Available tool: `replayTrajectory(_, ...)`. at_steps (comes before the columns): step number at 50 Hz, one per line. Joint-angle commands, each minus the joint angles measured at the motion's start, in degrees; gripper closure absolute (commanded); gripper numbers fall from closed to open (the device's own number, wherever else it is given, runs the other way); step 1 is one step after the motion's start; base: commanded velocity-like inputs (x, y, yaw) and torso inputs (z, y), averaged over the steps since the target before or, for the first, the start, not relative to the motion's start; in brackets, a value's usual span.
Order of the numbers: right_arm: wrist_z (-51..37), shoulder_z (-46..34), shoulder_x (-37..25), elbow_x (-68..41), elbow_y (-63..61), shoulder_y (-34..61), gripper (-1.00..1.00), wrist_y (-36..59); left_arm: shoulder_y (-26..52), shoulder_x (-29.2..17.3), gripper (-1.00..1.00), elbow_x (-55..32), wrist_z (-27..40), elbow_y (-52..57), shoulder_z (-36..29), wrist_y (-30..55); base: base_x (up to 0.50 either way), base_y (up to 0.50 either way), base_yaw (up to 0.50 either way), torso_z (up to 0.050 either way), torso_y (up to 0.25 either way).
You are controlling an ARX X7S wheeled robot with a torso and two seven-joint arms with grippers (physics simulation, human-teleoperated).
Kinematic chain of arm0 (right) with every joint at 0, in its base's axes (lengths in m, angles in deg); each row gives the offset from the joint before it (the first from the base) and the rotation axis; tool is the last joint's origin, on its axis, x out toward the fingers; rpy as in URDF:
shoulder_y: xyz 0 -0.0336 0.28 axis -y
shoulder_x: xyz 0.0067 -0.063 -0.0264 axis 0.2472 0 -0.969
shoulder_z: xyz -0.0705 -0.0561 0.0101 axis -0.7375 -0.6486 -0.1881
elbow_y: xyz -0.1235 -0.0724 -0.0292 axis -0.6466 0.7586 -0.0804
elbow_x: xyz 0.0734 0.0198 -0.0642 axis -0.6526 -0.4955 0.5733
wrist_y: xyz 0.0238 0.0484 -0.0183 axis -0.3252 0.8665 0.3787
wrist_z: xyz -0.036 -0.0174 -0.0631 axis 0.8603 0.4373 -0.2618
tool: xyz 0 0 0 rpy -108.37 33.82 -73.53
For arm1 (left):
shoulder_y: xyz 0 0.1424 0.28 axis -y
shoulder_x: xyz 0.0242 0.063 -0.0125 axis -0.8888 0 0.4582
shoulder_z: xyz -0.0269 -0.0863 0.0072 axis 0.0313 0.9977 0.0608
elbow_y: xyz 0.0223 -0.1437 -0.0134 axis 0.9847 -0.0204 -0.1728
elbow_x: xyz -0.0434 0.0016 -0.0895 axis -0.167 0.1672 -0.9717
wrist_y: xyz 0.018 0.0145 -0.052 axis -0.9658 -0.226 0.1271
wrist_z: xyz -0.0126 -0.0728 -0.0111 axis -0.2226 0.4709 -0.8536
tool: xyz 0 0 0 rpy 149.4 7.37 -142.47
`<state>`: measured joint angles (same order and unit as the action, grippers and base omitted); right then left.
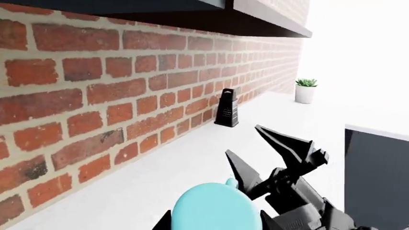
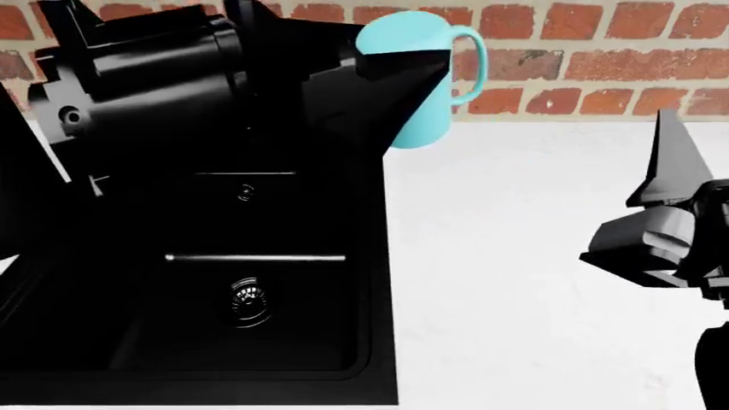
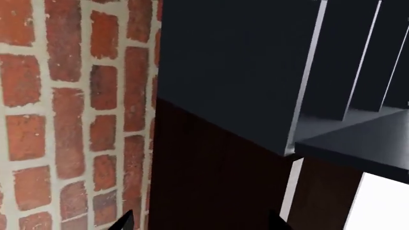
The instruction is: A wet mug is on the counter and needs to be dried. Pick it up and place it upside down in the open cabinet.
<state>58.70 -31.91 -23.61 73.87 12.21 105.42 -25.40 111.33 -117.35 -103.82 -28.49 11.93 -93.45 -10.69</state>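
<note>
Left wrist view: mug [image 1: 214, 208], turquoise, sits clamped between the black fingers of the left gripper [image 1: 238, 191], raised above the white counter [image 1: 128, 187]. A black box grater [image 1: 227, 108] stands upright at the counter's back edge against the brick wall [image 1: 96, 96]; a small potted plant [image 1: 305, 89] stands farther along the same edge. A dark cabinet [image 1: 255, 19] hangs overhead.

Head view: left gripper [image 2: 381, 85] holds the mug [image 2: 428, 81] upside down in the air, handle toward the counter's right side, just behind the back right corner of the black sink [image 2: 245, 290]. The right gripper [image 2: 661, 213] hovers over bare counter [image 2: 513, 256] near the right edge, fingers apart, holding nothing.

Right wrist view: brick wall [image 3: 70, 110] and the dark cabinet [image 3: 223, 76] with open shelves fill the frame; only two fingertips [image 3: 122, 221] of the right gripper show, set apart.
</note>
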Motion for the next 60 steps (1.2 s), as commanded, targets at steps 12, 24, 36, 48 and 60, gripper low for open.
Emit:
replayTrajectory(12,1.4,1.5,5.3,-6.6,2.2,1.5,-1.00,0.1,3.8,-1.8,1.00,5.6,4.4,3.6,1.8,-1.6,0.00,0.00,0.00,0.000,0.000)
replayTrajectory(24,1.2,1.4,5.7,-6.7,2.8,1.1,-1.00,-0.2,5.0,-2.4,1.00,8.5,5.0,4.1,2.3,-2.0,0.00,0.00,0.00,0.000,0.000)
replayTrajectory(36,0.1,1.2,6.7,-6.8,4.3,0.9,-1.00,-1.3,11.7,-0.7,1.00,15.1,3.7,0.3,0.2,-0.3,0.00,0.00,0.00,0.001,0.001)
replayTrajectory(48,0.2,0.4,7.9,-6.4,5.7,1.8,-1.00,-2.2,17.1,0.9,1.00,19.2,3.0,-0.8,-1.0,0.2,0.00,0.00,0.00,0.000,0.000)
replayTrajectory(60,-0.2,0.4,8.1,-6.9,6.1,1.3,-1.00,-2.9,22.1,3.0,1.00,26.4,-0.7,-7.3,-3.3,0.2,0.00,0.00,0.00,0.000,0.000)
